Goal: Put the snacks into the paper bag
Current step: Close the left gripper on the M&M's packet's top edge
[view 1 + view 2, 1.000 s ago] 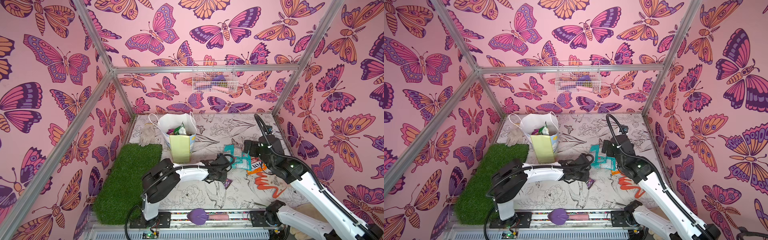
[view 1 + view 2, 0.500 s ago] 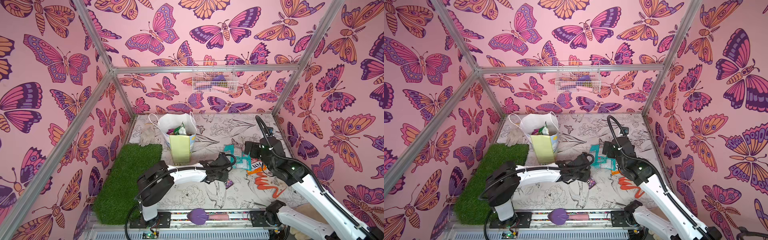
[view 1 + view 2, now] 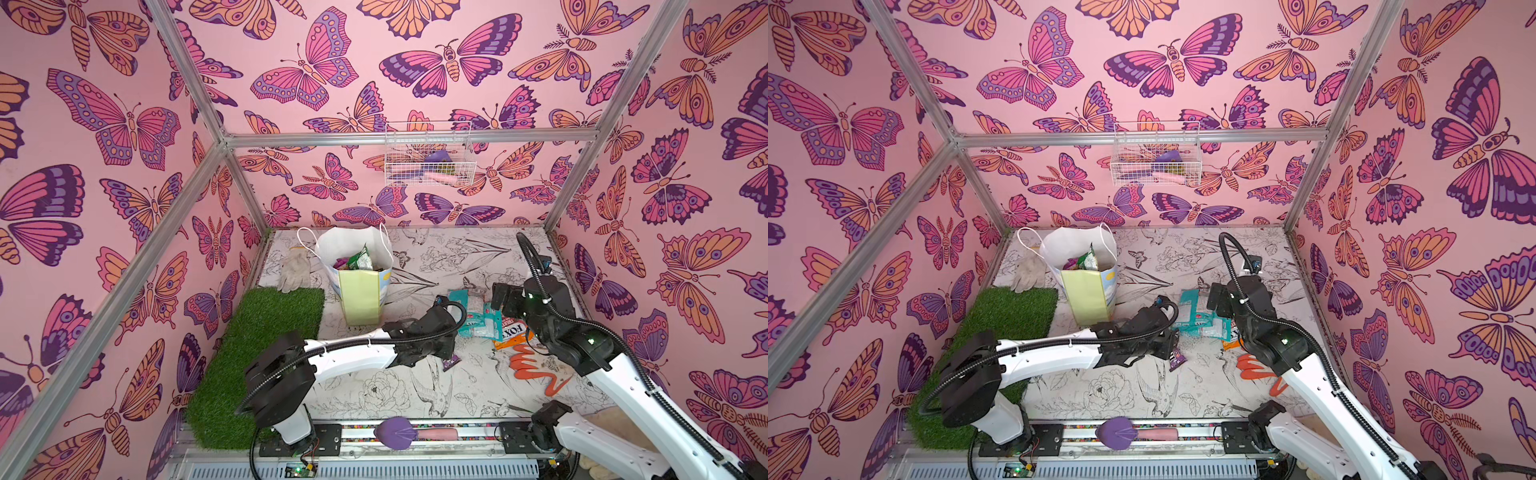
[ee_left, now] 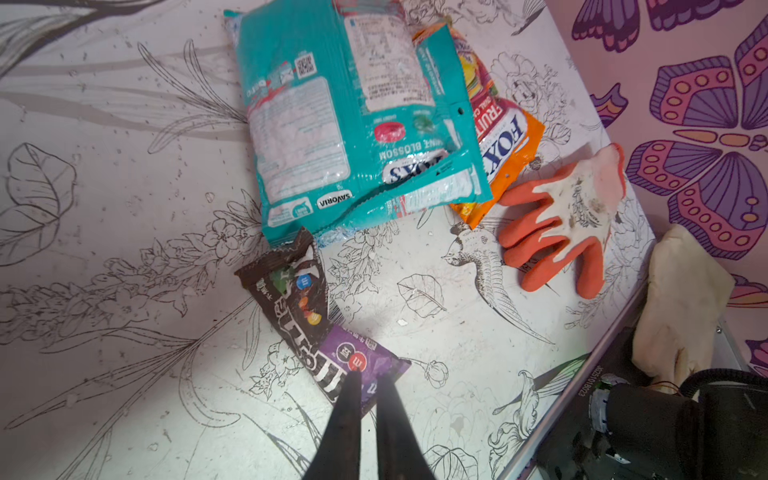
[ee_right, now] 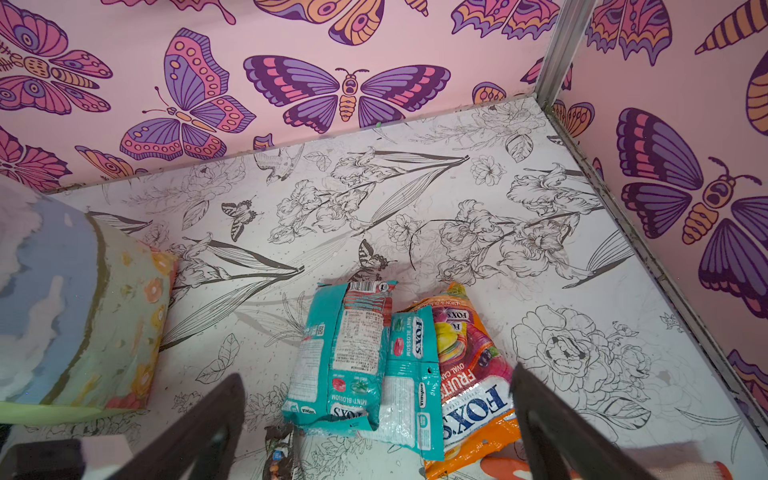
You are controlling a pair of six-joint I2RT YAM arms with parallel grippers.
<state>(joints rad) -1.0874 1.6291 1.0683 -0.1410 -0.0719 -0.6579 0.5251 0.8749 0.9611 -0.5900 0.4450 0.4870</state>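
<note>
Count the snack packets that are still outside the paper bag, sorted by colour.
Teal packets: 2
Orange Fox's bag: 1
Dark brown M&M's packet: 1
Total: 4

The left arm (image 3: 349,358) and right arm (image 3: 623,374) are white shells (image 3: 1054,353), black joints (image 3: 573,345) and ribbed black cables (image 3: 524,249) (dark fingers (image 4: 345,415) on the left gripper (image 4: 370,376)).

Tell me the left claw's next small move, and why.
Probably a short lift: the left claw looks closed on the purple end of the M&M's packet, which lies flat, its other end against a teal Fox's packet. Raising it clears that before heading to the paper bag.
</note>
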